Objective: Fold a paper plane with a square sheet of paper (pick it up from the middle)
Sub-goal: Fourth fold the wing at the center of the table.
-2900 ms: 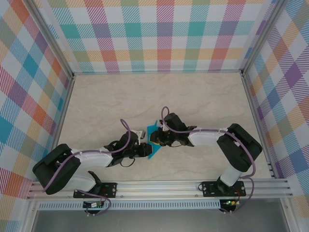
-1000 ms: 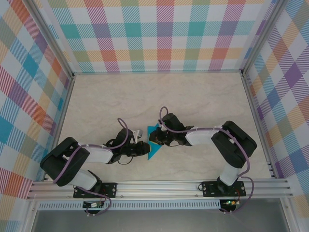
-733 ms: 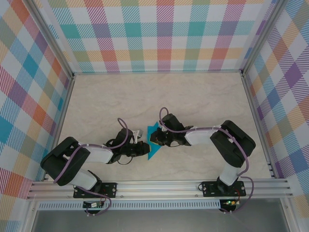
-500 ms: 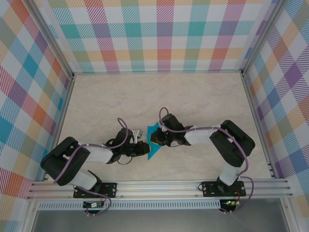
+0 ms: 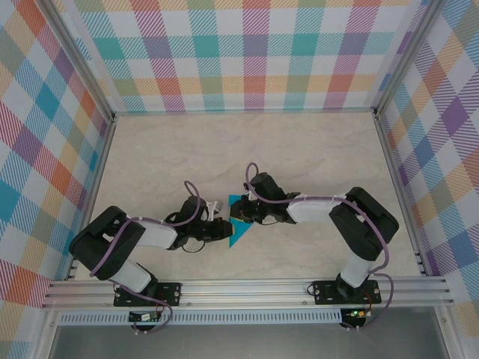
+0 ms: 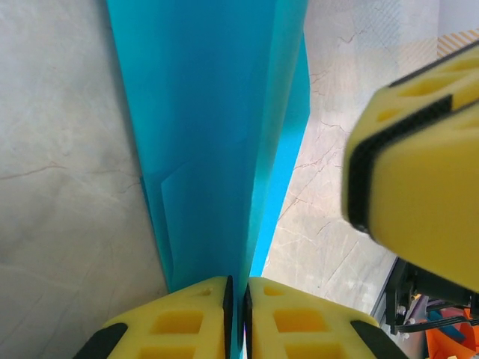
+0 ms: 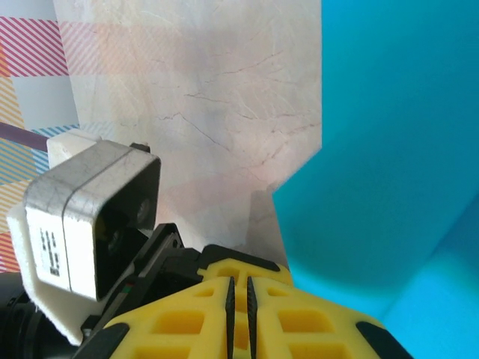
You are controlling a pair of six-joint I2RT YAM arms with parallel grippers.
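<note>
Plaid walls [image 5: 247,52] all round and a pale marbled table [image 5: 299,164], with both arms meeting low in the middle of the top view. The square sheet of paper [image 6: 209,134] sits right between them, already folded into a teal triangle with layers.

In the left wrist view the left gripper [image 6: 238,292] is clamped on the triangle's near end at the bottom of the frame. The paper's long axis runs straight up and away from the fingers.

The right gripper [image 7: 238,288] comes in from the opposite side, its yellow finger showing at the right of the left wrist view. Its jaws are squeezed to a thin slit. The teal fills the right side of its own view and reaches down to the fingers, but I honestly can't tell if a layer is pinched in there.

My guess is that the next crease depends on the left arm anchoring that end.
</note>
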